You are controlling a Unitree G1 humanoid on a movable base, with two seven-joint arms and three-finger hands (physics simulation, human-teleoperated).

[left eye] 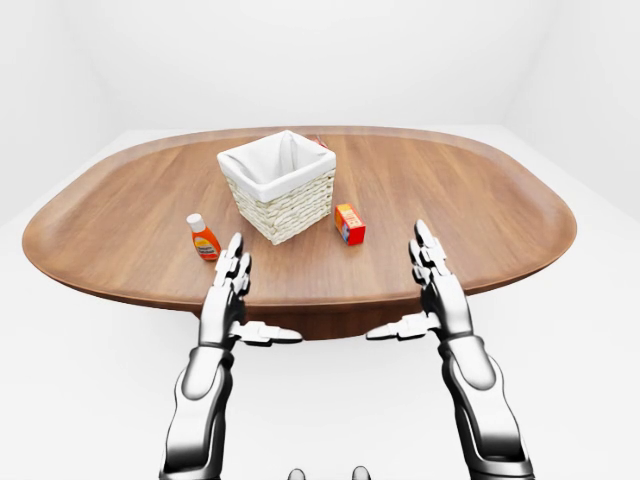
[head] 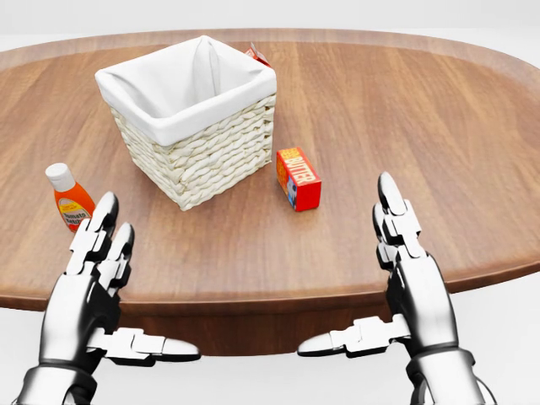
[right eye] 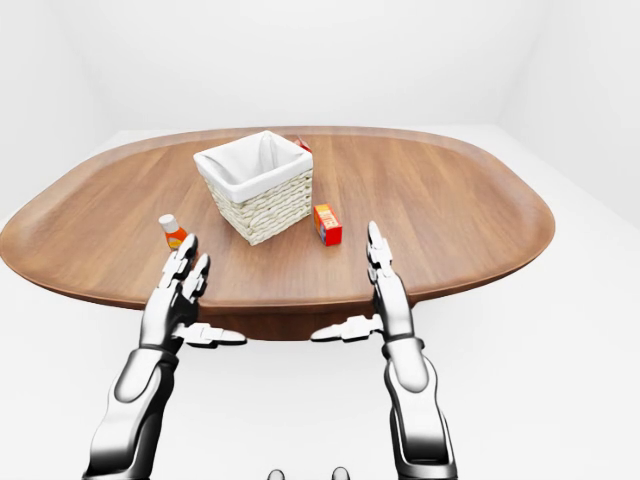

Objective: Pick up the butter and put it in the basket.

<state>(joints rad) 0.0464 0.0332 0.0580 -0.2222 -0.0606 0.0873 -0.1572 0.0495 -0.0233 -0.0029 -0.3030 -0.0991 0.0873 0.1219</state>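
Note:
The butter [head: 298,178] is a small red and orange box lying on the wooden table, just right of the basket. The basket [head: 191,118] is woven wicker with a white cloth lining, upright and empty as far as I can see. My left hand [head: 101,287] is open at the table's near edge, below and left of the basket. My right hand [head: 392,278] is open at the near edge, below and right of the butter. Neither hand touches anything.
An orange bottle with a white cap [head: 71,199] stands left of the basket, close above my left hand. A red item [head: 257,56] peeks out behind the basket's far right corner. The oval wooden table [head: 422,118] stretches wide to the right.

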